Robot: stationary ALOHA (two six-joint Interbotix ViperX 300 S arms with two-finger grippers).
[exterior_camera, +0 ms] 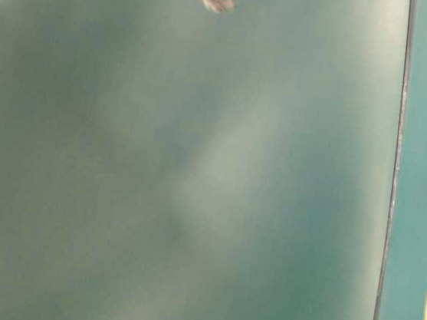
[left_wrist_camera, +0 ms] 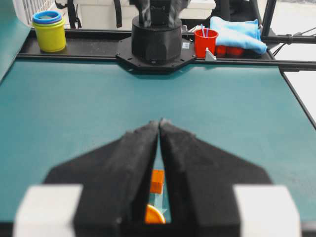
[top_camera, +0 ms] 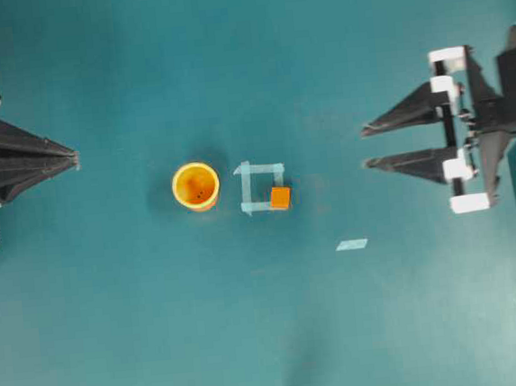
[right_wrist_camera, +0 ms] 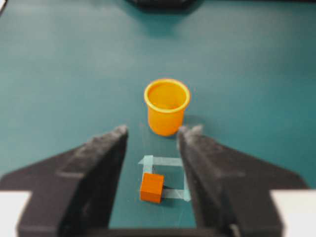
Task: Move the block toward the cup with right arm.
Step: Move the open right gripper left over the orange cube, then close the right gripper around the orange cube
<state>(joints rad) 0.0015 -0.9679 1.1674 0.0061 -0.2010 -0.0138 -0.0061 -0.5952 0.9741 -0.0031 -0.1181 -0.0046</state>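
Spread wide and holding nothing, the right gripper [right_wrist_camera: 152,133] hangs clear of the block [right_wrist_camera: 151,187]. That block sits on a tape square [top_camera: 262,186] just beside the cup [top_camera: 195,186]. Across the table, the left gripper [top_camera: 76,158] is pinched together, empty.

The overhead camera looks straight down on the counter [top_camera: 116,332]. Each wrist camera looks slantwise down past its own end effector toward the middle; both share the cup [right_wrist_camera: 167,106] and the block [right_wrist_camera: 151,187]. The table-level view is close and blurred.

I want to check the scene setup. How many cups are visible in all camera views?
4: the cup on the table left of the block; behind the table, a yellow cup with a blue cup nested inside, and a red cup. Others may be hidden.
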